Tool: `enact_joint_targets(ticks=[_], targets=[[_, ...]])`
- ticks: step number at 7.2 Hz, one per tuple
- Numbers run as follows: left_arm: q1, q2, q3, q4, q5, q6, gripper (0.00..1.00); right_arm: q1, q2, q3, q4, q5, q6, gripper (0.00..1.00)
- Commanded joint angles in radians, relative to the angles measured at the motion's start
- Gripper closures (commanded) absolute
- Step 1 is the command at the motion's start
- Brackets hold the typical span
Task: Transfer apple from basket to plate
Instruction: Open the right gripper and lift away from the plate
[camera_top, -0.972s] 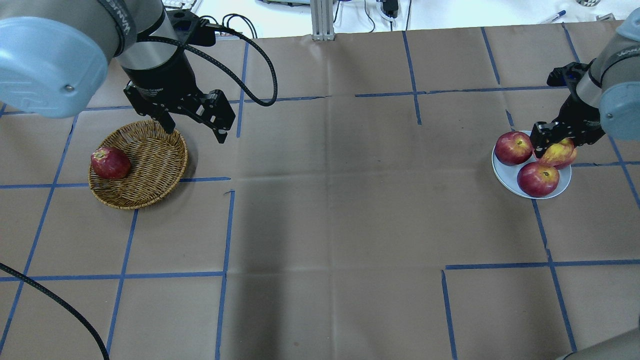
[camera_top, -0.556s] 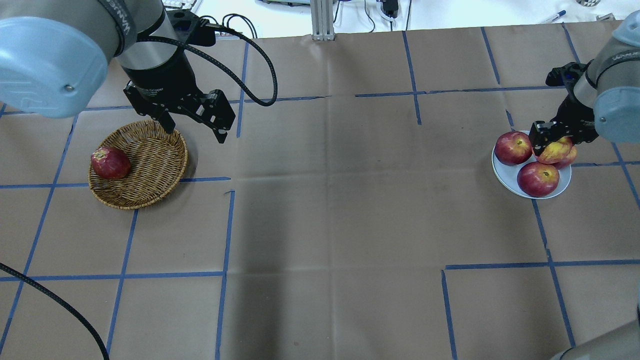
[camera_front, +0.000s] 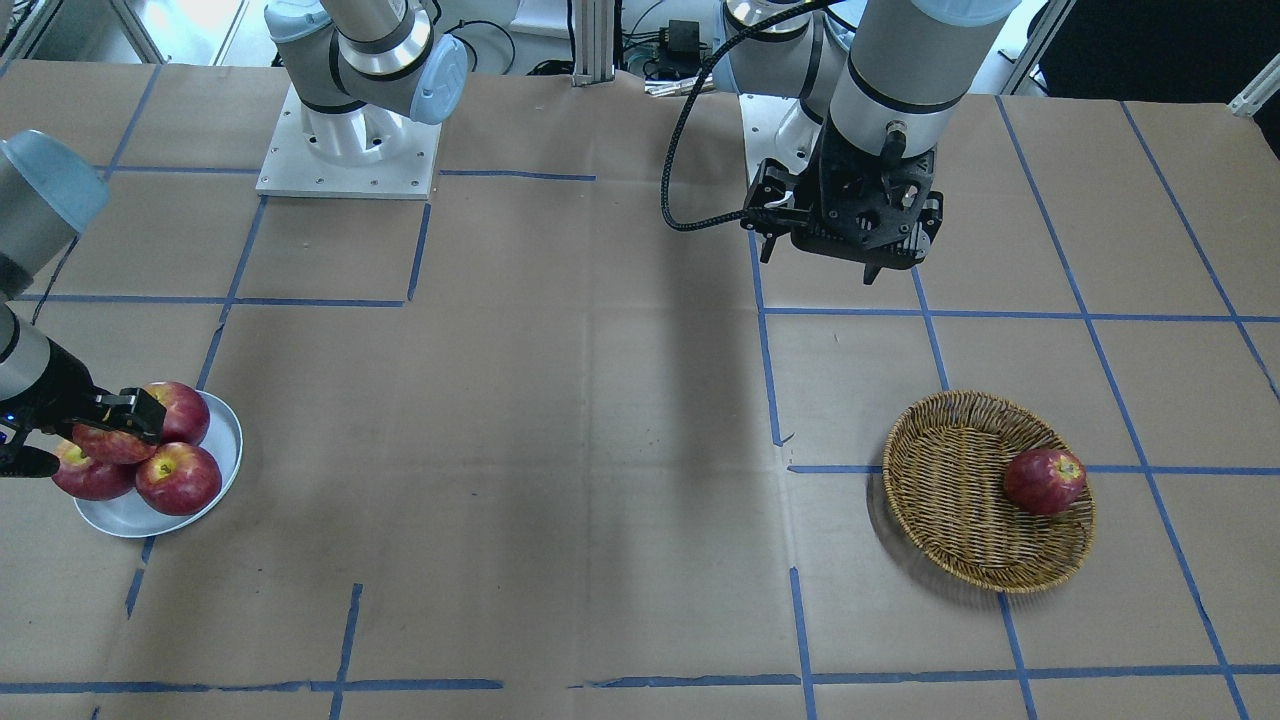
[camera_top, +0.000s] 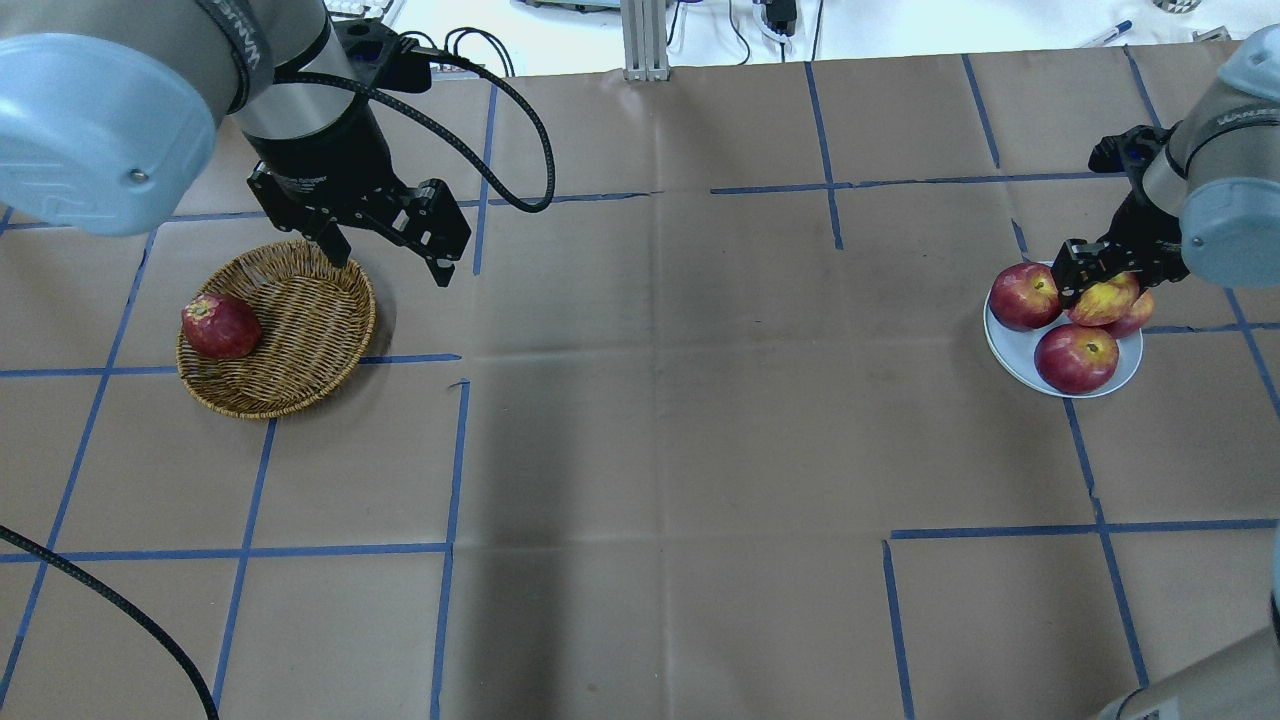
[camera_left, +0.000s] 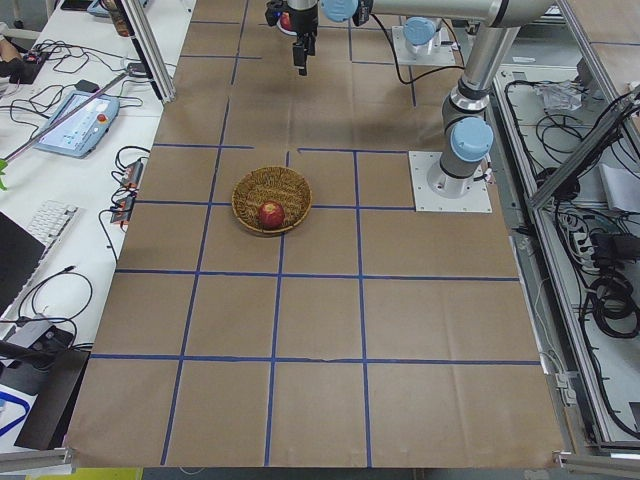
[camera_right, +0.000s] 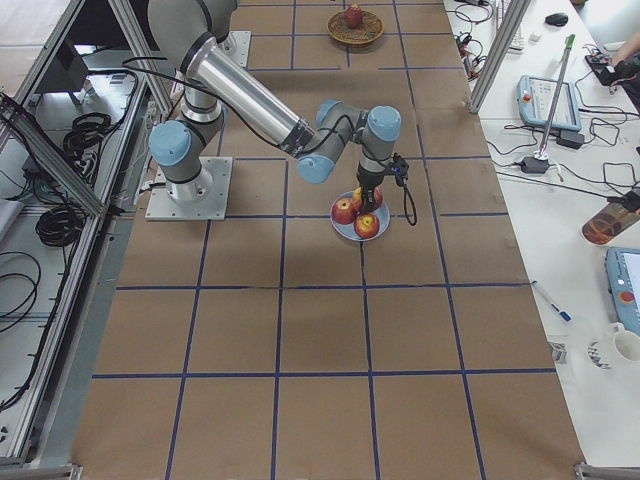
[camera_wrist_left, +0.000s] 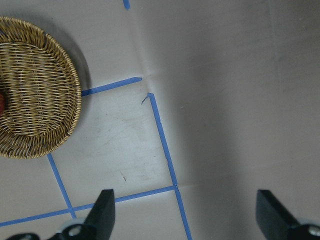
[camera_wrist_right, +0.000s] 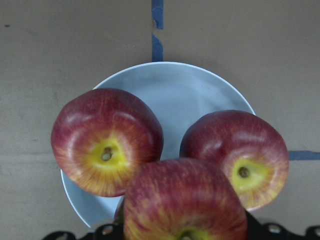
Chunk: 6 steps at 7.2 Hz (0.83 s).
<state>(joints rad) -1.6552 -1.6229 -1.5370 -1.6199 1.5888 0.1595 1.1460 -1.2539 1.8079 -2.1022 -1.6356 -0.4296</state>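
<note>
1. Over the plate (camera_top: 1008, 352), at the right end of the counter (camera_top: 650, 420), the right arm (camera_top: 1210, 200) held the streaky pink-and-yellow apple (camera_top: 1103, 300). Its jaws were opening around the fruit. The apple was well away from the basket (camera_top: 300, 300) but had not been fully let go.
2. Three darker red apples (camera_top: 1077, 358) crowded the plate, one of them mostly hidden behind the held fruit. Whether the held apple touched any of them could not be told.
3. The right wrist view showed one bare patch of plate between two of those apples, just ahead of the held one. That patch looked like a sound landing spot.
4. To do the step well, the arm would likely need to lower the apple until the plate or the other apples took its weight. Only then should the jaws part fully.
5. Parting them slowly and no wider than needed seemed wise, because the neighbours sat close enough to be nudged over the rim. If let go on top of the others, the apple could roll onto the counter.
6. A straight lift afterwards would probably keep the jaws from dragging the fruit.
7. The left arm (camera_top: 300, 110) hung just beyond the basket's far rim, its jaws apart and empty. One dark apple (camera_top: 220, 325) lay in the basket.
</note>
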Motion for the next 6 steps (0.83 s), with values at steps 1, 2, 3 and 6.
enact_joint_targets(ticks=[1,2,3,6], targets=[[0.000,0.000,0.000,0.000,0.000,0.000,0.01,0.006,-0.030,-0.015,0.007,0.000,0.006,0.00],[0.000,0.000,-0.002,0.000,0.000,0.000,0.01,0.011,-0.059,-0.042,0.054,0.002,0.006,0.00],[0.000,0.000,-0.002,0.000,0.000,0.000,0.01,0.021,-0.096,-0.102,0.153,0.006,0.008,0.00],[0.000,0.002,0.001,0.000,-0.001,0.002,0.01,0.183,-0.182,-0.292,0.491,0.019,0.193,0.00]])
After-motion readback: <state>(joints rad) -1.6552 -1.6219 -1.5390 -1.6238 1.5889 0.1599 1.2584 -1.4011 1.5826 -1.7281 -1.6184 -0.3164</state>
